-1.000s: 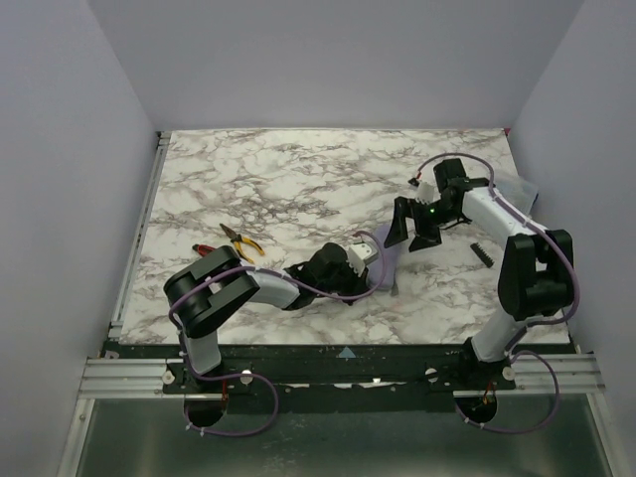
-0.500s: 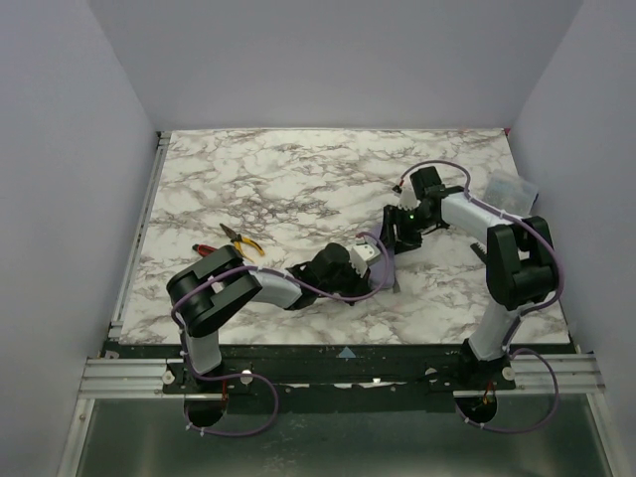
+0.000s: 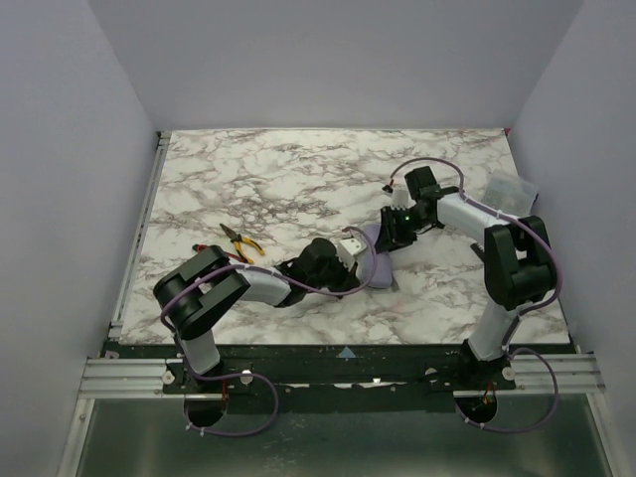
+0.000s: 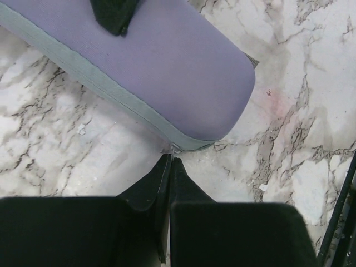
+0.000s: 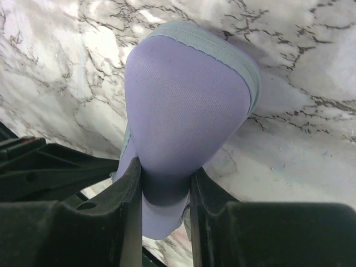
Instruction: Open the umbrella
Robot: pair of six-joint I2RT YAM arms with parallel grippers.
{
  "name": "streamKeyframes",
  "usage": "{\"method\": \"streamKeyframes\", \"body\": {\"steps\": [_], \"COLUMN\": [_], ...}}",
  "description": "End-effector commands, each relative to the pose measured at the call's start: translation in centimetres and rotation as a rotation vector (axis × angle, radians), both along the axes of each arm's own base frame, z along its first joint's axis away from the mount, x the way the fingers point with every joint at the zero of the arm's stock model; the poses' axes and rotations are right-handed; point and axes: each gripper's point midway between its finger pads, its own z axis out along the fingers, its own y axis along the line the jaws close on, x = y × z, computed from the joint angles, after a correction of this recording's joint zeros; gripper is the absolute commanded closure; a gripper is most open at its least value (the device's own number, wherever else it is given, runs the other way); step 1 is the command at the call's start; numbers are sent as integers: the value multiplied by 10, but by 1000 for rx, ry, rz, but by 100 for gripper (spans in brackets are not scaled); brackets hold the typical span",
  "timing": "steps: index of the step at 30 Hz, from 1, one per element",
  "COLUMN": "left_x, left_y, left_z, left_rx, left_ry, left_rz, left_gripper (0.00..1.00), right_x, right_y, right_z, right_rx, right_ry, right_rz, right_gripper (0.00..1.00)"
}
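Your right gripper (image 5: 165,186) is clamped across the umbrella (image 5: 186,105), a folded lavender bundle lying on the marble table (image 3: 278,179) with its rounded end poking past the fingers. Your left gripper (image 4: 170,162) has its fingers pressed together, tips touching the bundle's grey seam from the opposite side. You cannot tell whether they catch fabric, and any pull would likely run along the line between the two grippers.

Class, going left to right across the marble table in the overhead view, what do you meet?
Yellow-handled pliers → left gripper, jaws together → stuffed pale lavender fabric sleeve → right gripper, jaws shut on the sleeve → clear plastic bag.
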Motion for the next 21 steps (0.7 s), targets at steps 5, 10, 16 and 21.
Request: {"method": "streamKeyframes", "body": {"steps": [5, 10, 16, 21], "left_x": [36, 66, 77, 82], "left_y": [12, 26, 30, 34], "left_z": [0, -4, 5, 9], "left_rx": [46, 9, -24, -46], "left_ry": [-21, 101, 109, 155], "left_rz": [65, 182, 191, 243], "left_gripper": [100, 100, 100, 100], "right_x": [-5, -10, -16, -25], "right_y": [-9, -10, -11, -7], "right_z": [-23, -22, -23, -18], "right_rx": [-115, -112, -106, -58], "right_ry": [-130, -147, -144, -151], "right_rz": [284, 371, 427, 509], "right_gripper": [92, 92, 92, 90]}}
